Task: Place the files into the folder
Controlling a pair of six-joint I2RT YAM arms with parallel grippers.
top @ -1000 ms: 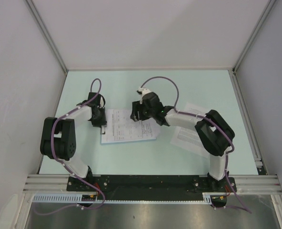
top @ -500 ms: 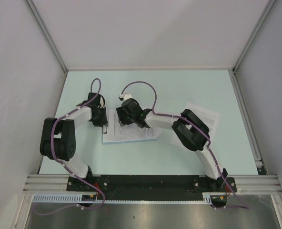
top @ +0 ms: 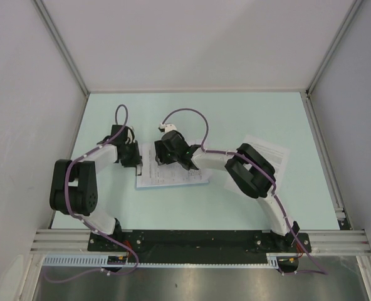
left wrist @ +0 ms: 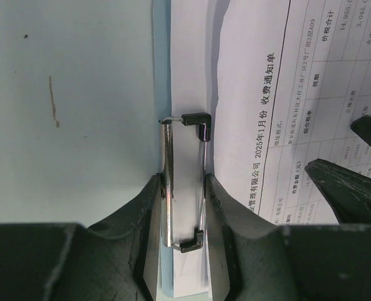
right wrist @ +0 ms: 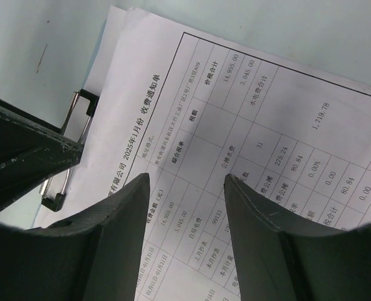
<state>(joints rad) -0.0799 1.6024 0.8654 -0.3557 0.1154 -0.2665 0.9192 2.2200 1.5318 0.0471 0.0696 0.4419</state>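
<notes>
The files (top: 179, 174) lie stacked on the light-blue folder (top: 173, 186) left of the table's centre. In the left wrist view my left gripper (left wrist: 183, 182) is shut on the folder's silver wire clip (left wrist: 167, 157), one finger on each side of it. A white sheet (left wrist: 188, 75) lies under the clip, and a printed sheet with a table (left wrist: 267, 94) overlaps it on the right. My right gripper (right wrist: 187, 182) stands open just over that printed sheet (right wrist: 235, 113), close to the clip (right wrist: 79, 116). In the top view the two grippers, left (top: 134, 155) and right (top: 163, 155), are nearly side by side.
One more printed sheet (top: 270, 152) lies at the right, partly under my right arm's elbow (top: 251, 169). Grey walls close the table on three sides, with aluminium rails (top: 323, 150) along the edges.
My right arm has swung left, bringing its gripper across the stack to beside the clip, with its jaws a little narrower. The left gripper keeps its hold on the clip; its arm shifted slightly.
</notes>
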